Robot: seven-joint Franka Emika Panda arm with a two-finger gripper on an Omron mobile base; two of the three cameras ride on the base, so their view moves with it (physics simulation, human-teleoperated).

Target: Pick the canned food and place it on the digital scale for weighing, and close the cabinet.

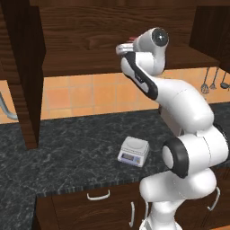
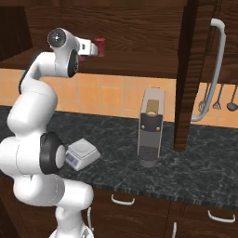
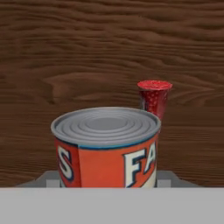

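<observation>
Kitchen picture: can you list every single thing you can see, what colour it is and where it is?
canned food: one, red label, silvery lid, on the cabinet shelf right in front of the hand
red cup: one, red, on the shelf behind the can
cabinet: one, dark brown, on the wall, doors open
cabinet handles: two, silver, one on each door
digital scale: one, white-grey, on the counter
coffee machine: one, grey, on the counter right of the scale
counter: one, dark marble, under the cabinet
hanging utensils: a few, dark, on the tiled wall at right
drawers: brown, white handles, below the counter
arm: one, white, reaching to the shelf
gripper: one, at the can
</observation>
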